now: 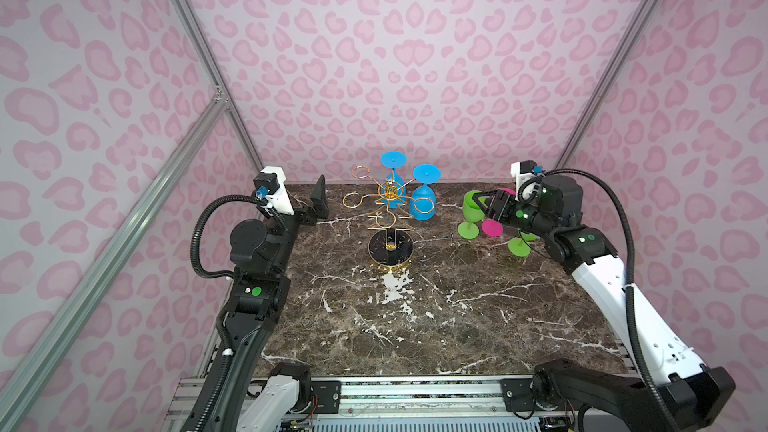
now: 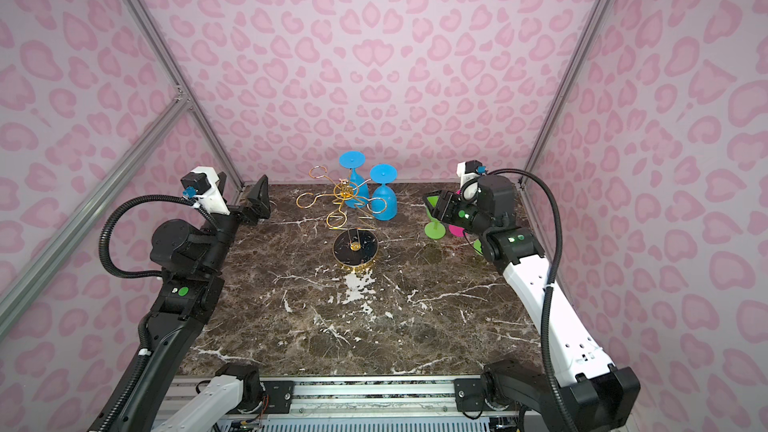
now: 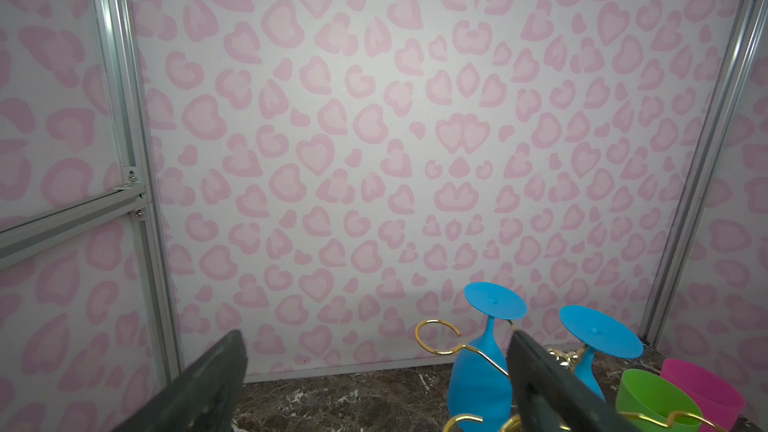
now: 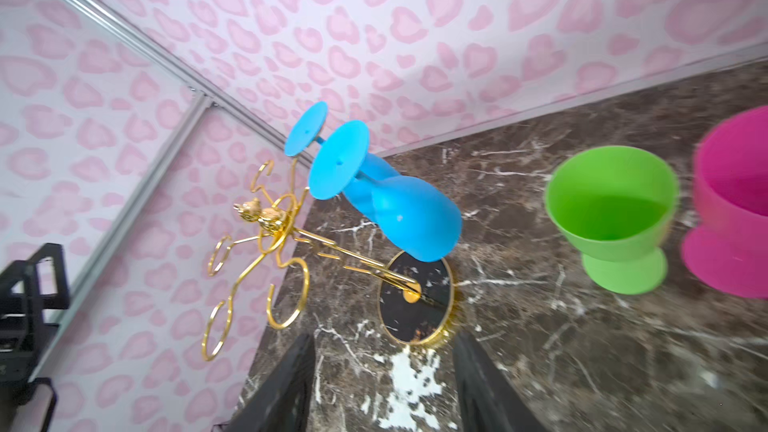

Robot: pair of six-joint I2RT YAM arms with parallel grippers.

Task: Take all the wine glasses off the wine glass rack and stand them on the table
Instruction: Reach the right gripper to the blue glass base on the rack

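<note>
1. The rack (image 1: pixel 384 254) stands on the table (image 1: pixel 415 326) about midway along the back edge. Its round black base sits on the surface and its gold wire arms spread out above.
2. Two glasses hang upside down from the rack's arms, feet uppermost. The far blue glass (image 1: pixel 393 160) is toward the back edge, and the near blue glass (image 1: pixel 423 206) is just beside it on the rack's right.
3. A green glass (image 1: pixel 471 204) and a pink glass (image 1: pixel 493 228) stand upright near the back right corner. A second green glass (image 1: pixel 519 248) is partly hidden behind the right arm.
4. The right gripper (image 1: pixel 491 207) hangs well above and short of the green glass. In the right wrist view its fingers are parted with nothing between them.
5. The left gripper (image 1: pixel 319 201) hovers at the back left corner, spread wide and empty, apart from the rack.
</note>
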